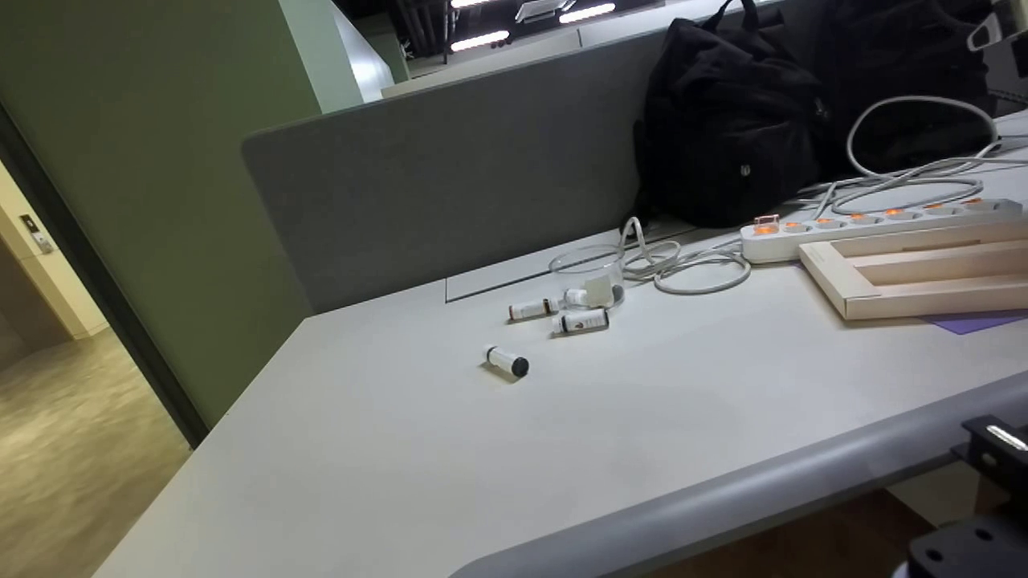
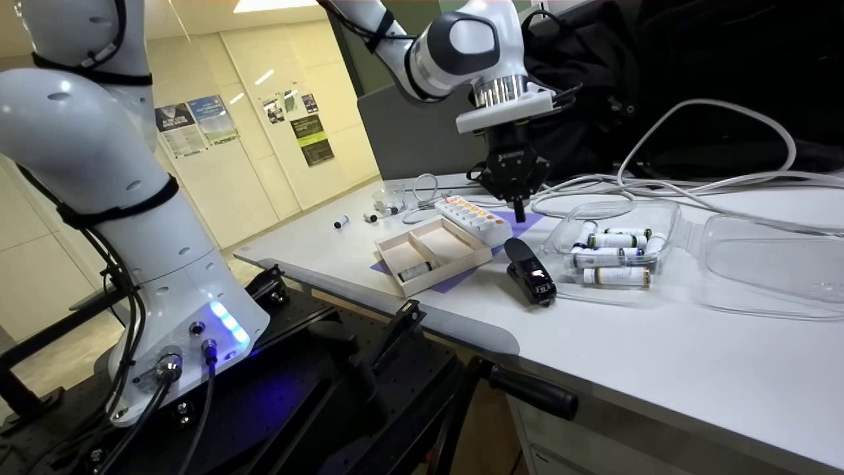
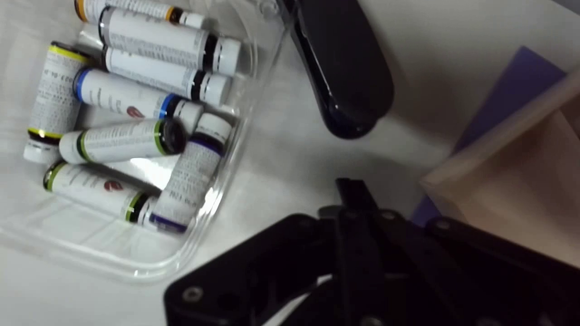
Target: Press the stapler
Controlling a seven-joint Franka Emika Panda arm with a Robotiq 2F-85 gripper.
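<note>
A black stapler (image 2: 525, 264) lies on the white table in an exterior view, between the wooden box and the clear container. In the wrist view the rounded end of the stapler (image 3: 346, 68) shows at the top, and its far part is cut off by the frame edge. My gripper (image 2: 519, 212) points down above the table, just beyond the stapler's raised rounded end. In the wrist view the fingertips (image 3: 357, 192) are pressed together with nothing between them. A gap shows between the fingertips and the stapler.
A clear plastic container (image 2: 613, 224) with several small bottles stands beside the stapler. A wooden box (image 2: 435, 254) on purple paper (image 2: 527, 221) lies on the opposite side. A power strip (image 2: 473, 221), white cables (image 2: 725, 105) and black backpacks (image 1: 731, 120) are behind.
</note>
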